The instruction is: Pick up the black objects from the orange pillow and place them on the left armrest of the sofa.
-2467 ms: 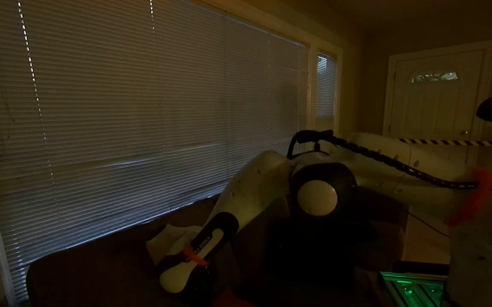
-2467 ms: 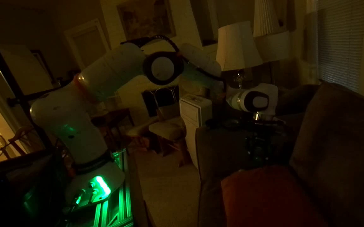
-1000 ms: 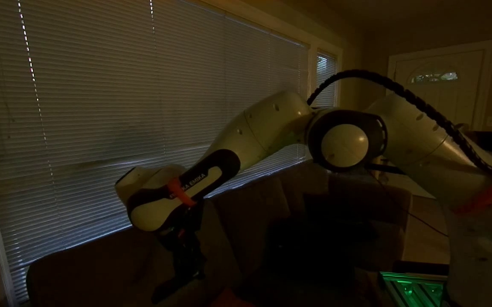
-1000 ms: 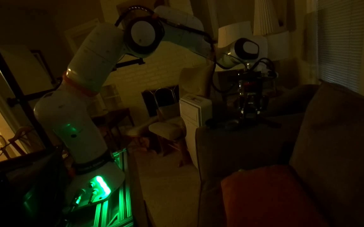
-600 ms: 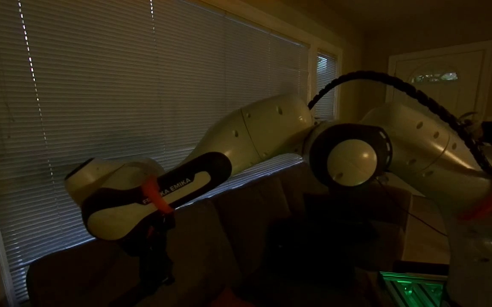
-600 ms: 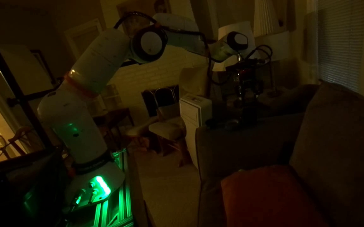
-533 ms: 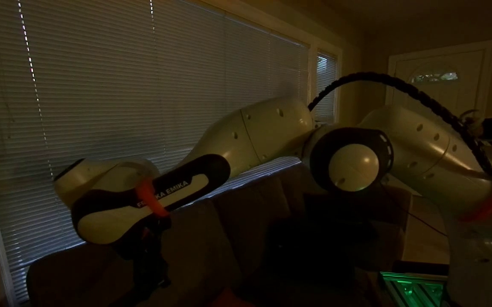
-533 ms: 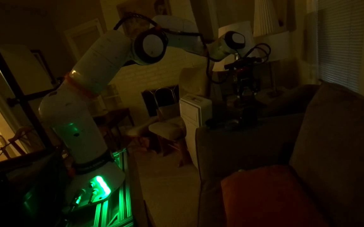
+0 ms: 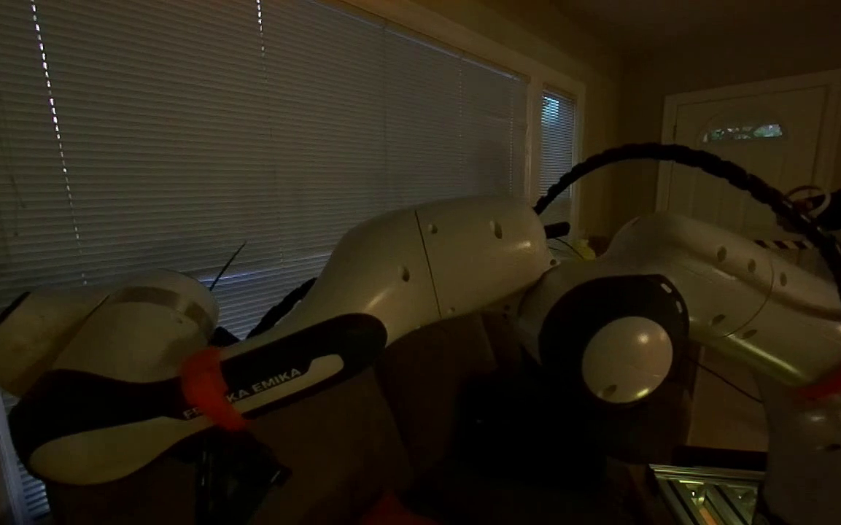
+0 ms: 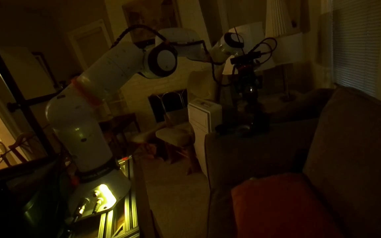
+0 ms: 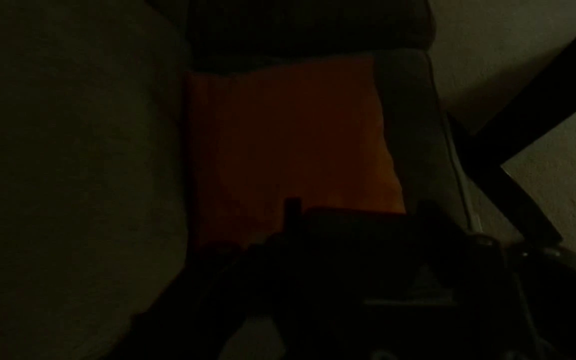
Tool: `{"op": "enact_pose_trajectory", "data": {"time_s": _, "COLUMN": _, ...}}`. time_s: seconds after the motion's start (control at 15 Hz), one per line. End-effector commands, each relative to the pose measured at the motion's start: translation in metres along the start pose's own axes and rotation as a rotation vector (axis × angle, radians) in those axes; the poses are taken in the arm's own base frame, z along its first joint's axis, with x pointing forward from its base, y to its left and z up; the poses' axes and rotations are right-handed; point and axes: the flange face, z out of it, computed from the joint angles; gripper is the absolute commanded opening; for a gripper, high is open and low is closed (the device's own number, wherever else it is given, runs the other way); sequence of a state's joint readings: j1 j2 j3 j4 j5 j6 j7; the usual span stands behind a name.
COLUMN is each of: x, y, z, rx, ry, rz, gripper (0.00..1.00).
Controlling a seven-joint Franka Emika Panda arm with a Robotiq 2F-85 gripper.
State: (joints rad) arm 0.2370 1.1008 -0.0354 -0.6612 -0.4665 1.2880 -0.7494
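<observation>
In the wrist view my gripper [image 11: 360, 207] holds a dark, straight-edged black object [image 11: 357, 223] between its fingers; the dim light hides its full shape. An exterior view shows the gripper [image 10: 252, 100] tilted over the armrest [image 10: 249, 158], the black object [image 10: 259, 124] at its tips. Whether that object touches the armrest top, I cannot tell. Two more dark objects, a small one [image 10: 222, 129] and a flatter one [image 10: 243, 130], lie along the armrest. The orange pillow [image 11: 288, 140] rests on the seat of the brown sofa [image 10: 359, 148], lower than the gripper.
A white boxy appliance [image 10: 205, 115] and a chair [image 10: 177, 135] stand beyond the armrest. Lamps [image 10: 248, 49] rise behind the gripper. Window blinds [image 9: 245, 182] run behind the sofa back [image 9: 435, 357]. A black frame [image 11: 527, 120] stands by the seat's front edge.
From low near the pillow, my gripper has risen with the black object to the armrest. In the last half second the wrist shifted and tilted. The base light turned from green to yellow.
</observation>
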Motion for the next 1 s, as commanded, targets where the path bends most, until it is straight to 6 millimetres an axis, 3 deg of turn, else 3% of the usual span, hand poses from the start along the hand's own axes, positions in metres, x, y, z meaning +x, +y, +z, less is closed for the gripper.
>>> {"op": "enact_pose_trajectory", "data": {"time_s": 0.0, "x": 0.007, "y": 0.007, "z": -0.004, "rx": -0.117, "ry": -0.068, "rz": -0.082, "gripper": 0.34}}
{"op": "enact_pose_trajectory", "data": {"time_s": 0.13, "x": 0.016, "y": 0.012, "z": -0.005, "rx": -0.185, "ry": -0.068, "rz": -0.102, "gripper": 0.34}}
{"op": "enact_pose_trajectory", "data": {"time_s": 0.2, "x": 0.007, "y": 0.008, "z": -0.003, "rx": -0.111, "ry": -0.051, "rz": -0.076, "gripper": 0.59}}
{"op": "enact_pose_trajectory", "data": {"time_s": 0.47, "x": 0.015, "y": 0.009, "z": -0.001, "rx": -0.151, "ry": -0.060, "rz": -0.092, "gripper": 0.59}}
{"op": "enact_pose_trajectory", "data": {"time_s": 0.53, "x": 0.016, "y": 0.009, "z": -0.001, "rx": -0.152, "ry": -0.060, "rz": -0.092, "gripper": 0.34}}
{"op": "enact_pose_trajectory", "data": {"time_s": 0.93, "x": 0.044, "y": -0.015, "z": -0.010, "rx": -0.279, "ry": -0.169, "rz": -0.167, "gripper": 0.34}}
